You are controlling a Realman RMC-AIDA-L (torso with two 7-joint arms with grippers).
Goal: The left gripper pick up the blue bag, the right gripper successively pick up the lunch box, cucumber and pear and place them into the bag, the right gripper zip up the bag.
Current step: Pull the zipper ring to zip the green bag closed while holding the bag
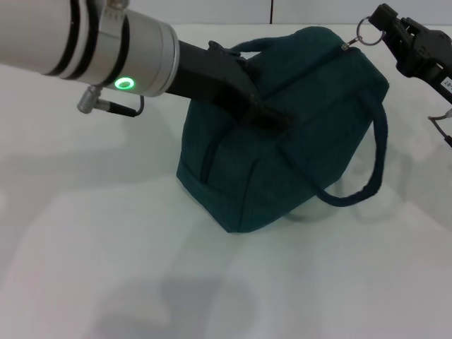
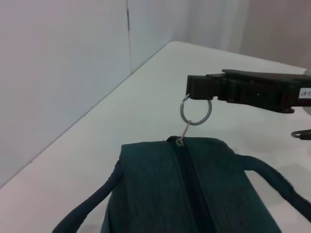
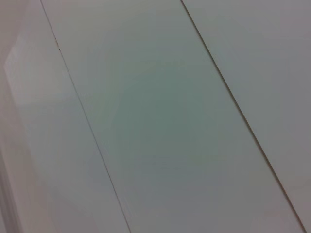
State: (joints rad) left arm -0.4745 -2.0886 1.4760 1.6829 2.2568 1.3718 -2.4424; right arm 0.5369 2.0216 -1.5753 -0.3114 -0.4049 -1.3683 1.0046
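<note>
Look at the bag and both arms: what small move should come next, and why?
Probably the right end effector should let go of the ring pull and back away. The zipper looks closed along the top of the bag, with the ring at the far end of its track. The left end effector is moving, open, over the bag's top.

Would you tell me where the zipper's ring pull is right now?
In the head view the ring pull sits at the far right end of the blue bag, pinched by the right gripper; the left gripper is moving, open, over the bag's top.
</note>
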